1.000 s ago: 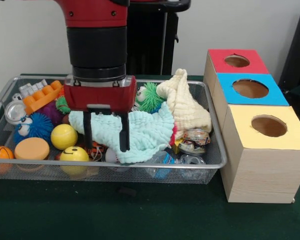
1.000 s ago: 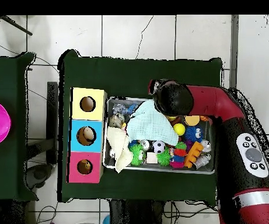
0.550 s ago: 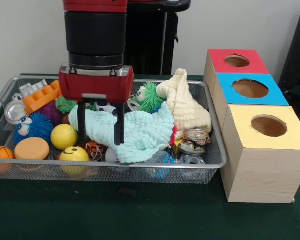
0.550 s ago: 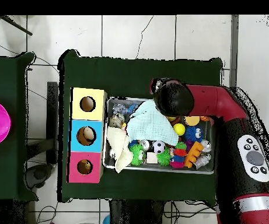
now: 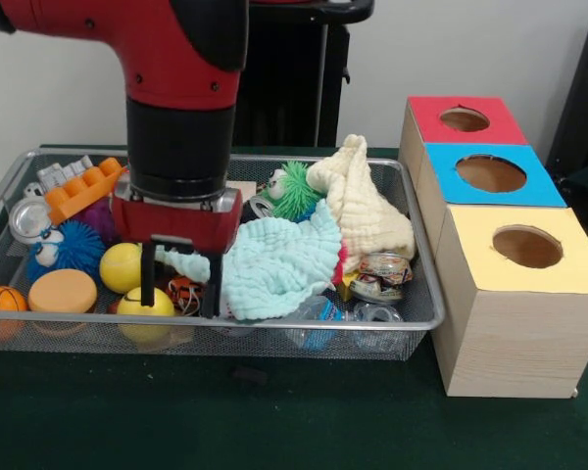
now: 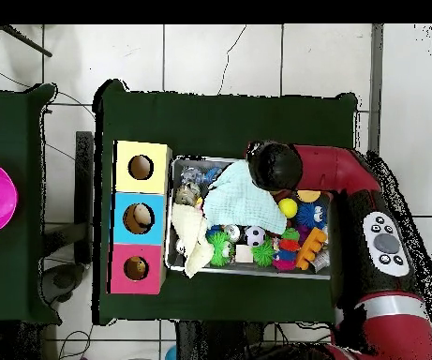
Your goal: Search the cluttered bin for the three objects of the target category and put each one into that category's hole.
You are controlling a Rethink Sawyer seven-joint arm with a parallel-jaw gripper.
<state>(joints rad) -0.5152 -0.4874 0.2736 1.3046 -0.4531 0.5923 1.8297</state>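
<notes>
My gripper (image 5: 179, 284) is open and low over the wire basket (image 5: 274, 323), near its front rim. Its fingers (image 5: 147, 279) straddle the left corner of the mint green cloth (image 5: 274, 259), and a fold of that cloth lies between them. Just under the gripper are a yellow smiley ball (image 5: 145, 304) and a small orange striped toy (image 5: 183, 291). From overhead the arm's wrist (image 6: 274, 166) hides the gripper, at the edge of the mint green cloth (image 6: 243, 199). A cream cloth (image 5: 367, 211) is heaped at the basket's right.
Three boxes stand right of the basket, with holes in a red top (image 5: 464, 119), a blue top (image 5: 490, 173) and a yellow top (image 5: 526, 247). Left of the gripper lie a yellow ball (image 5: 124, 266), orange disc (image 5: 62, 291), basketball (image 5: 0, 299), blue spiky toy (image 5: 73, 245) and orange brick (image 5: 83, 188). Cans (image 5: 382, 274) sit front right.
The gripper has moved left and down toward the basket's front. The mint cloth's left side is now partly hidden by the gripper.
</notes>
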